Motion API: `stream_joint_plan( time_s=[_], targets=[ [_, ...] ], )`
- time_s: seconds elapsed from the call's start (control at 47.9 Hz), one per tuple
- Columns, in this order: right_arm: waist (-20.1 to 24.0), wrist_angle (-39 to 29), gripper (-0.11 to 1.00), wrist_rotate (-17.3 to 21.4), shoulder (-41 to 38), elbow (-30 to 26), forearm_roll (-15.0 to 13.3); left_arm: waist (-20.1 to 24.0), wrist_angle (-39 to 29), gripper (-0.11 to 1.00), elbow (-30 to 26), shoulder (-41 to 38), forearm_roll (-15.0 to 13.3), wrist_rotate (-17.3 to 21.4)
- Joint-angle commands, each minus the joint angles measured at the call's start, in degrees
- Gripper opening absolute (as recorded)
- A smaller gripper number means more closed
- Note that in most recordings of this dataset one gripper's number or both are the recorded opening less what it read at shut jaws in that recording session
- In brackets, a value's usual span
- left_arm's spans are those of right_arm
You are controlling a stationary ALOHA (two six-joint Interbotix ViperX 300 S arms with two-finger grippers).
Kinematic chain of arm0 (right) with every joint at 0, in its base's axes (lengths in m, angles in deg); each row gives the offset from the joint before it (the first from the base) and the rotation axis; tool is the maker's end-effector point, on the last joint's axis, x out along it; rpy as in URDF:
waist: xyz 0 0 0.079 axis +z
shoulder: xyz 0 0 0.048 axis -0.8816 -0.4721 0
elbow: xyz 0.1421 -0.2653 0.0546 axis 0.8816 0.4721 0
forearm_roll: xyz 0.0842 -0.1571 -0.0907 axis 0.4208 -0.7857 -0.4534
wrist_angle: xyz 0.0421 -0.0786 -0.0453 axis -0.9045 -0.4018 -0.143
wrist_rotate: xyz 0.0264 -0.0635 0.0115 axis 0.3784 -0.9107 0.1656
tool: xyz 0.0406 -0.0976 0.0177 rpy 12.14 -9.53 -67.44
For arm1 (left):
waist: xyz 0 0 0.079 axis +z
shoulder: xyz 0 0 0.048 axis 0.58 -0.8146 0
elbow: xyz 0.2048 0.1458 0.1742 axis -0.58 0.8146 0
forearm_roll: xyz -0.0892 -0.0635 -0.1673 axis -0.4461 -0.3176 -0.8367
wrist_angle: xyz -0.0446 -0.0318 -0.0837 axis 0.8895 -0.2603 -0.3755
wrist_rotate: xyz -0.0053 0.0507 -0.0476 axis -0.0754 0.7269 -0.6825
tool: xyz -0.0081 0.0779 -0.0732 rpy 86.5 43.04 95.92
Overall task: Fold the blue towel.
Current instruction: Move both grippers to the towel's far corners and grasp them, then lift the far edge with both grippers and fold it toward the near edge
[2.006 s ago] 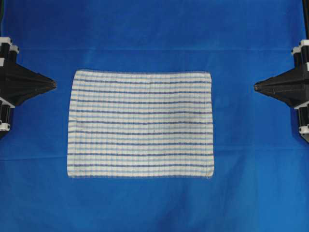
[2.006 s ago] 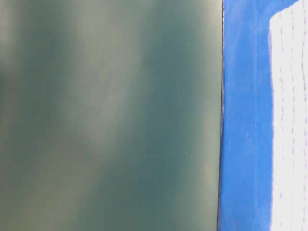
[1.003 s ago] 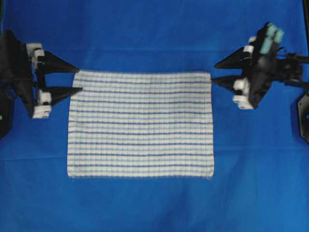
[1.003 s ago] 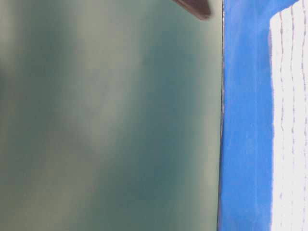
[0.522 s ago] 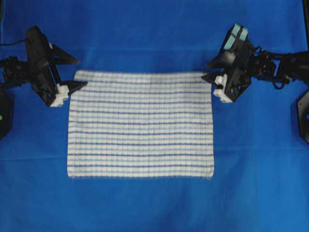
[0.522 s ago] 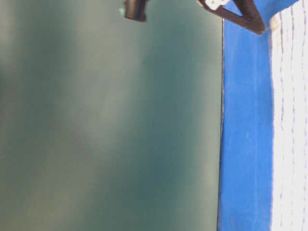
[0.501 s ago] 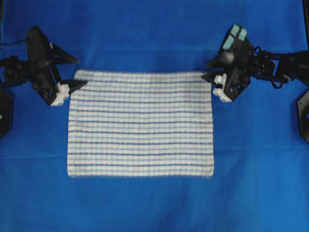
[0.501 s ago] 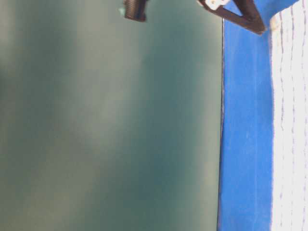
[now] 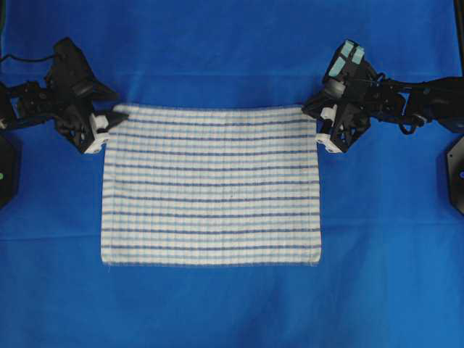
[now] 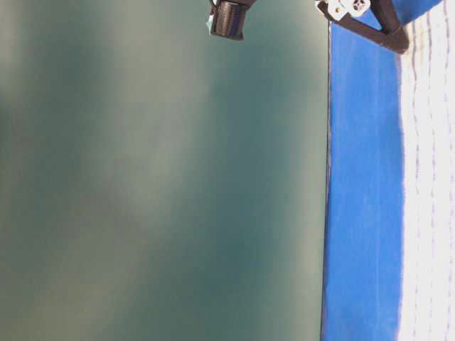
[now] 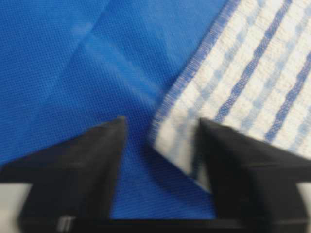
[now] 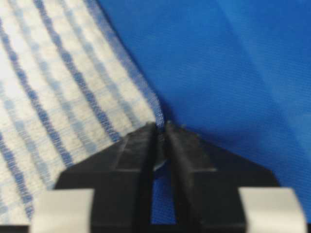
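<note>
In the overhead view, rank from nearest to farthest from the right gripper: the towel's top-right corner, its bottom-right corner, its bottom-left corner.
From the right gripper:
1. Blue towel top-right corner, at the fingertips.
2. Bottom-right corner, straight below.
3. Bottom-left corner, diagonally opposite.

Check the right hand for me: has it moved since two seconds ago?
Yes. The right hand has come in from the right edge of the overhead view to the towel's far right corner, which has stayed put.
</note>
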Motion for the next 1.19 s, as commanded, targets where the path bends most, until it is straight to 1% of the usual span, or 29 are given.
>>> stream_joint_plan(
  time_s=[0.0,0.104,0.146,0.251,0.334,0.46,0.648,0.752,0.878,0.961,1.087,1.17],
  targets=[
    [-0.09,0.00,0.06,-0.09,0.35,-0.44,-0.09,-0.70,-0.88,0.31,-0.53,0.26,0.26,-0.09],
    [-0.09,-0.09,0.07,-0.09,0.35,-0.35,0.00,-1.76,-1.76,0.07,-0.53,0.26,0.26,-0.09],
    [-0.09,-0.18,0.07,-0.09,0.44,-0.44,-0.09,-2.11,-1.85,0.02,-0.53,0.26,0.26,-0.09],
    [-0.09,-0.09,0.07,-0.09,0.35,-0.62,0.00,-2.81,-2.20,0.03,-0.44,0.62,0.26,-0.09],
    [-0.09,-0.09,0.07,-0.09,0.70,-0.62,-0.09,-2.90,-3.08,0.03,-0.62,1.49,0.26,0.62],
    [-0.09,-0.18,0.07,-0.09,2.46,-0.44,-0.09,-2.90,-5.36,0.03,-1.23,4.22,0.35,0.97],
    [-0.09,-2.02,0.07,0.18,7.38,0.09,0.00,-3.08,-11.51,0.03,-1.32,12.39,0.44,1.05],
    [0.26,-3.78,0.07,0.35,10.20,0.35,0.00,-4.22,-13.62,0.03,-0.79,16.96,0.44,0.97],
    [1.93,-5.98,0.07,0.44,13.97,0.79,0.00,-7.56,-14.59,0.03,0.26,21.71,0.44,0.88],
    [3.96,-7.03,0.07,0.44,15.91,1.05,0.09,-10.63,-15.21,0.03,1.14,24.43,0.44,0.44],
    [8.44,-8.61,0.07,0.70,18.72,1.58,0.18,-15.47,-16.17,0.03,2.20,26.89,0.44,-0.26],
    [11.95,-10.11,0.07,1.76,19.95,1.85,0.18,-19.34,-16.44,0.03,2.64,27.77,0.35,-0.70]
  ],
)
